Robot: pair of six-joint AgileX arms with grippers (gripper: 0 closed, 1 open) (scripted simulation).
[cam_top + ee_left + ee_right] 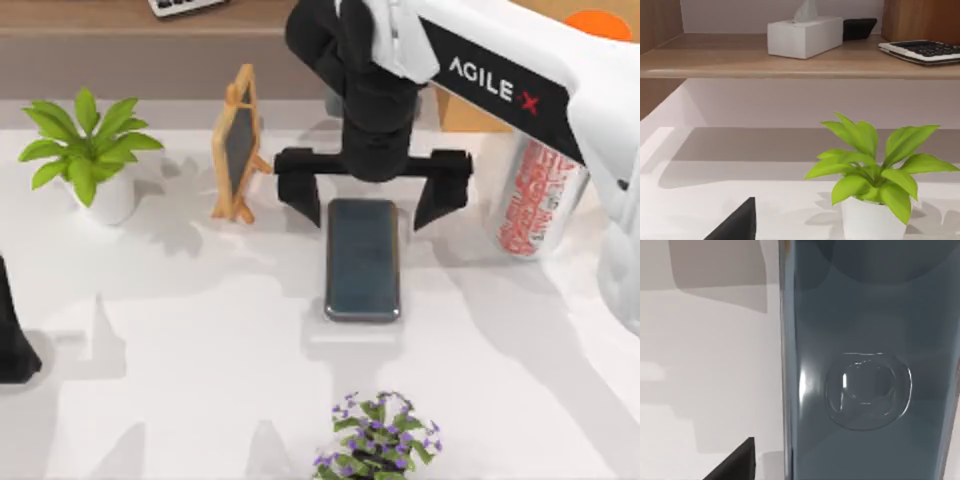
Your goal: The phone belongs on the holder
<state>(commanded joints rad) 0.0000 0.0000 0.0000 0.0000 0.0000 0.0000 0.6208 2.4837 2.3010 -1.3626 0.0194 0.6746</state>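
Right up under the overhead camera is the white right arm with the AgileX lettering, reaching in from the right side, and its black claw (pixel 372 195) hangs over the far end of the flat, glossy dark grey-black smartphone (pixel 362 258). Claw fingers are spread wide, one on each side of the phone's far end, not pinching anything. Phone lies flat on the white bench (pixel 200 340), roughly mid-bench, long axis running away from the front edge. In the right wrist view the phone's glossy surface (pixel 865 365) sits very close under the camera, with a rounded reflection on it.

Just left of the phone stands the small wooden easel with a dark board (pixel 238 145), upright, apart from the phone (nothing is on it). A red-and-white can (pixel 535 195) stands to the right, partly under the arm. Leafy green plant in a white pot (pixel 90 160) is at far left, and a purple-flowered plant (pixel 378 440) at the front edge.

Left arm is parked at the left edge; its claw (pixel 12 340) is a dark shape there, can't tell its finger state.
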